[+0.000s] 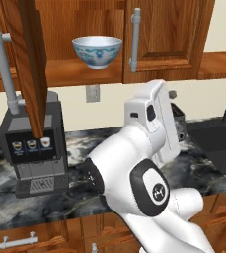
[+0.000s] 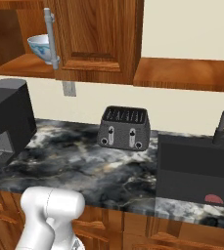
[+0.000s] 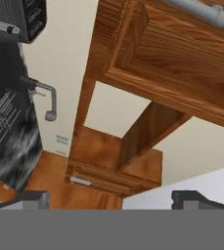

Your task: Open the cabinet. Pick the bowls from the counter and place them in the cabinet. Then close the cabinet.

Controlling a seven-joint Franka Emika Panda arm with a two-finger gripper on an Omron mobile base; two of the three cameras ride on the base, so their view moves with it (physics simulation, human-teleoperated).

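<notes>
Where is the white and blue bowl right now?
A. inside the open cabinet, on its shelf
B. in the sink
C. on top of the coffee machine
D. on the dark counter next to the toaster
A. The white and blue bowl sits on the shelf inside the cabinet, whose left door is swung open.

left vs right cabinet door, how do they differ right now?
The left door is swung open, edge-on toward the base in the left base view; the right door is shut, its face showing. The left door hangs in front of the coffee machine; the right door stays flush beside the bowl on the shelf. Both are reddish-brown wood with vertical grey bar handles.
</notes>
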